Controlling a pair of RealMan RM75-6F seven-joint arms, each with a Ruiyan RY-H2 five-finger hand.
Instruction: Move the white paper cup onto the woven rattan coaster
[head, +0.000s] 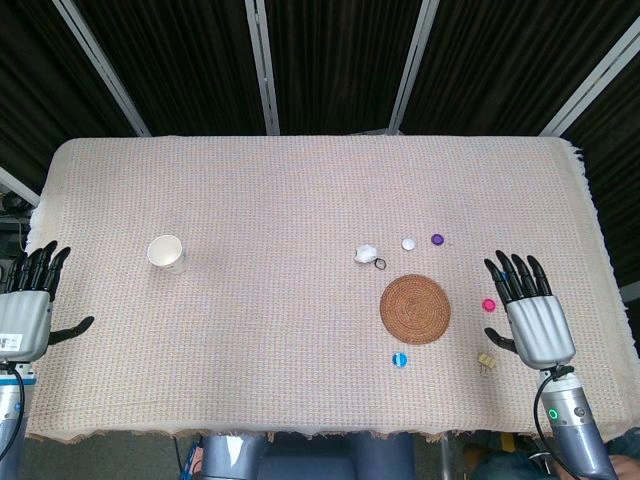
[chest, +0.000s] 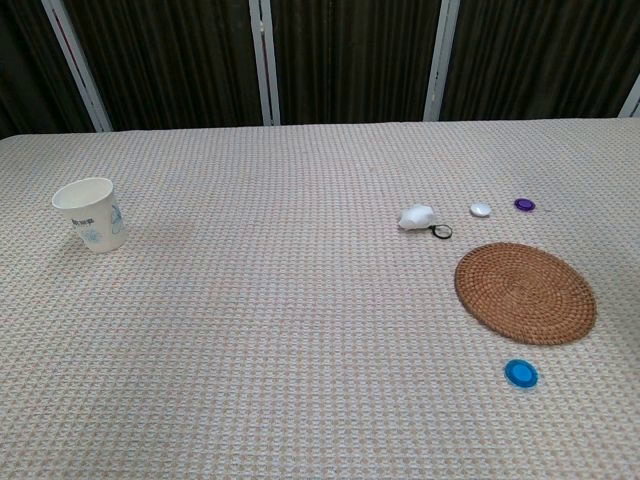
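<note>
One white paper cup (chest: 92, 213) stands upright on the desk (head: 300, 180), well toward its left side, with a pale blue print on its wall too small to read. One woven rattan coaster (chest: 525, 292) lies flat toward the right, well apart from the cup, with bare cloth between them.

Around the coaster sit several small pieces: a blue cap (chest: 520, 374) just in front of it, a white cap (chest: 481, 209) and a purple cap (chest: 524, 204) behind it, a crumpled white wad (chest: 416, 217) touching or nearly touching a small dark ring (chest: 441, 231), a pink cap (head: 488, 305) to its right, and what may be a small tan clip (head: 487, 359) near the right hand (head: 530, 310).

That hand is held above the table, palm down, by the desk's right edge, fingers spread, holding nothing. The left hand (head: 28, 305) is held up at the left edge, fingers likewise apart and empty, near the cup's side.
</note>
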